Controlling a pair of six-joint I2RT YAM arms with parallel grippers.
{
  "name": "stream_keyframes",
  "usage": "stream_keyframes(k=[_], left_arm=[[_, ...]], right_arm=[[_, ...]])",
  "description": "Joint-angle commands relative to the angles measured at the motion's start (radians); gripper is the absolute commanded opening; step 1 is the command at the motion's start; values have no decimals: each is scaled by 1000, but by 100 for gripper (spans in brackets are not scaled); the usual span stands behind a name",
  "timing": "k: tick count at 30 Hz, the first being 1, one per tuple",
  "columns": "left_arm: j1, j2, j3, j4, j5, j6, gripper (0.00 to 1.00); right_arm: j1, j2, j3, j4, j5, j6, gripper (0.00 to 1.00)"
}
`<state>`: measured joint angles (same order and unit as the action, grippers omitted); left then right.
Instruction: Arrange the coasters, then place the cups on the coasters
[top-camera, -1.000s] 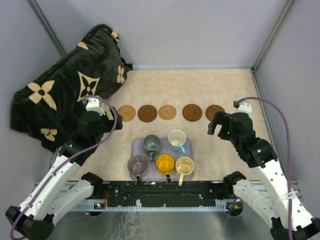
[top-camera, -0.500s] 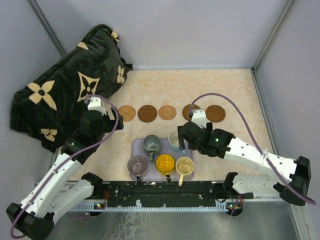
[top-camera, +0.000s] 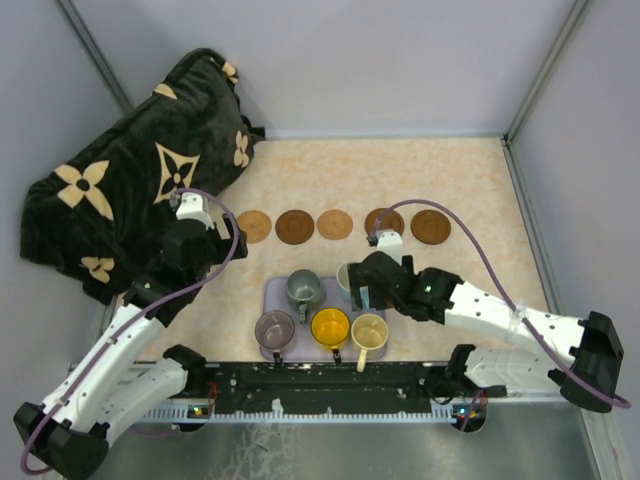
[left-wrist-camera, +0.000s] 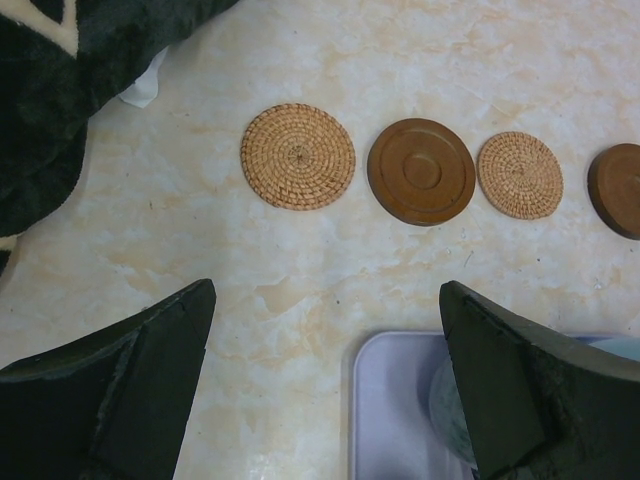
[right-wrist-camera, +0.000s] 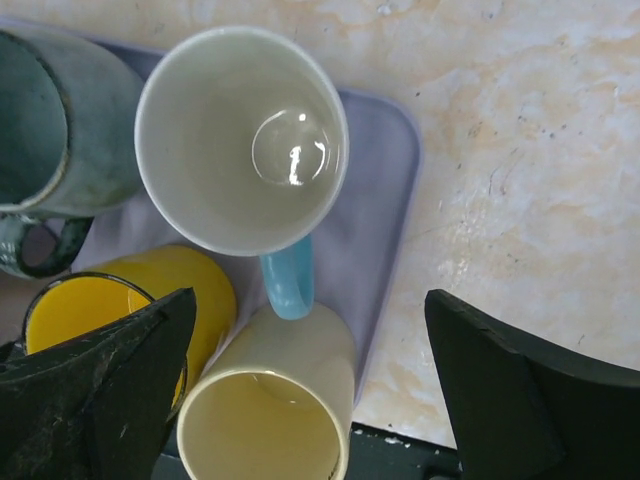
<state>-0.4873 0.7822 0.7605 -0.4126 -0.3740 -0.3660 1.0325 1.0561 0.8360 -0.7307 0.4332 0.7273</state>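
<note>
Several round brown coasters lie in a row across the table, from the left one (top-camera: 254, 226) to the right one (top-camera: 431, 226); the left wrist view shows a woven tan coaster (left-wrist-camera: 298, 156) and a dark coaster (left-wrist-camera: 421, 171). The cups stand on a lavender tray (top-camera: 275, 295): grey-green (top-camera: 304, 288), purple-grey (top-camera: 274, 328), yellow (top-camera: 330, 326), cream (top-camera: 369, 331). The light blue cup (right-wrist-camera: 240, 140) is half hidden from above. My right gripper (right-wrist-camera: 310, 310) hangs open over that cup's handle and the cream cup (right-wrist-camera: 270, 410). My left gripper (left-wrist-camera: 325, 300) is open above bare table, left of the tray.
A black plush blanket (top-camera: 140, 170) with tan flower shapes fills the back left corner, close to the left arm. Grey walls close in the table on three sides. A black rail (top-camera: 330, 385) runs along the near edge.
My right arm has swung left from beside the rightmost coaster to over the tray's right side, above the light blue and cream cups. The left arm has barely moved.
</note>
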Motion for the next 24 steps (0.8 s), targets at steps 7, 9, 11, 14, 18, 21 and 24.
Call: stream_keyframes(k=[7, 9, 11, 14, 18, 21, 24], left_arm=[[1, 30, -1, 4, -16, -26, 99], [3, 27, -3, 6, -19, -25, 99], [1, 24, -3, 6, -23, -24, 99], [2, 17, -3, 3, -32, -24, 99], [3, 8, -8, 1, -41, -24, 99], [2, 4, -12, 1, -41, -24, 99], [2, 3, -13, 2, -43, -23, 99]], right_arm=[[5, 0, -38, 85, -77, -30, 86], [5, 12, -26, 86, -74, -40, 79], [5, 29, -13, 84, -79, -50, 75], [5, 68, 10, 68, -93, -62, 73], [5, 118, 30, 56, -104, -71, 72], [6, 131, 28, 63, -100, -70, 69], [5, 132, 21, 80, -89, -67, 68]])
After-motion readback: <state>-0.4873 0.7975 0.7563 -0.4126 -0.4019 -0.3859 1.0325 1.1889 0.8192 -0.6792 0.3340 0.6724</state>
